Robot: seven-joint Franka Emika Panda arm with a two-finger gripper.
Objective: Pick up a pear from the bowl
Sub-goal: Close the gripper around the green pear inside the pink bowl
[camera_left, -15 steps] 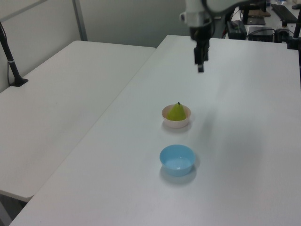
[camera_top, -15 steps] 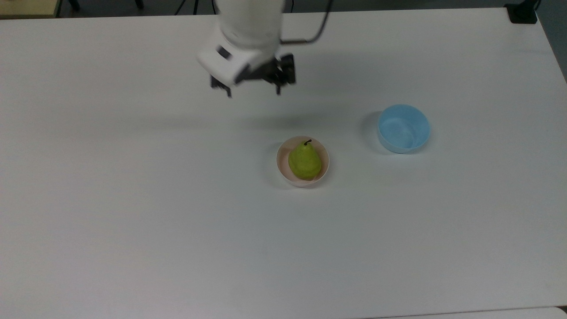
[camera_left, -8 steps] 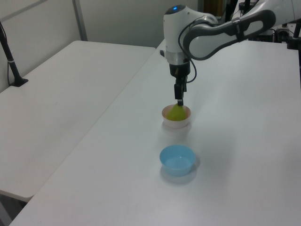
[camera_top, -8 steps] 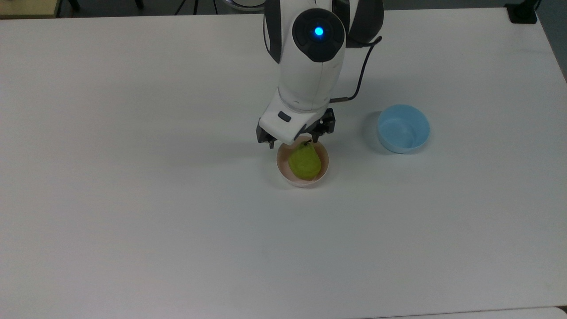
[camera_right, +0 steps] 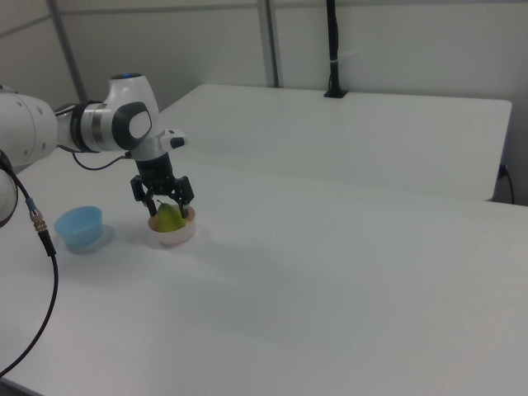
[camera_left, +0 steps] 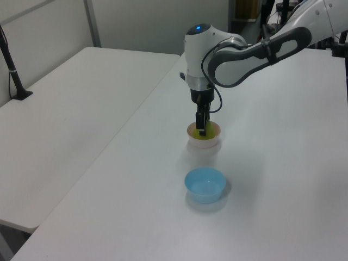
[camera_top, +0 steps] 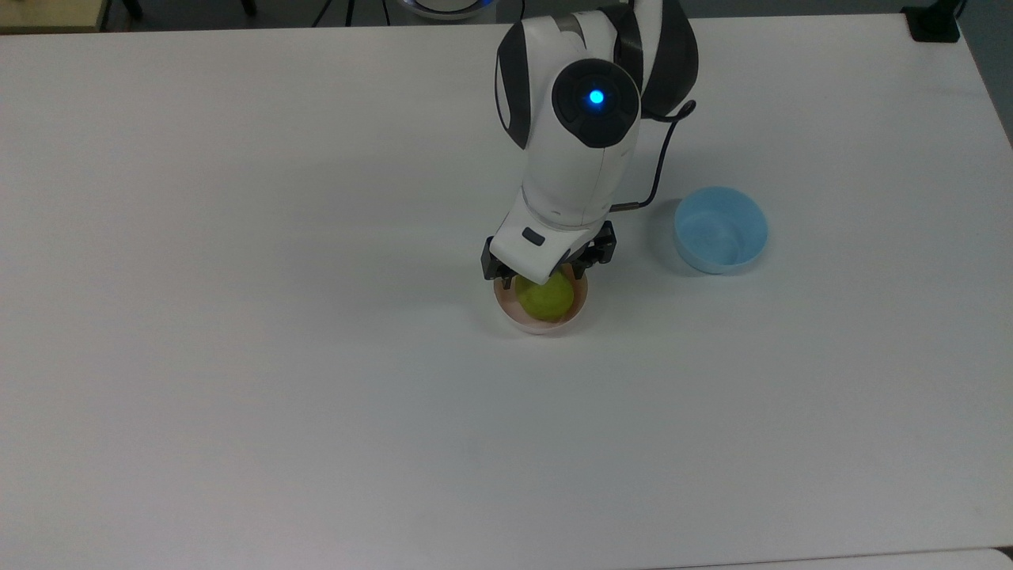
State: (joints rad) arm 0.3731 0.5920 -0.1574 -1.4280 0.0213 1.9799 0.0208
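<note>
As seen in the top view, the gripper [camera_top: 543,279] hangs directly over the bowl [camera_top: 541,324], wrist pointing straight down, with the pear [camera_top: 548,299] lying inside the bowl beneath it. A blue bowl [camera_top: 721,229] stands well apart from the bowl, towards the top view's right, on the white worktop [camera_top: 237,356].

From the left view, the arm reaches out level, then drops vertically at the wrist; the gripper [camera_left: 202,129] has its tips down at the bowl [camera_left: 204,142] rim.

From the right view, the jaws stand spread open either side of the pear [camera_right: 169,219], not gripping it.

Risks, as judged: a fingertip could strike the bowl [camera_right: 172,234] rim and tip or drag the light bowl; the pear's rounded, tapered body could squirt out if the jaws close off-centre.
</note>
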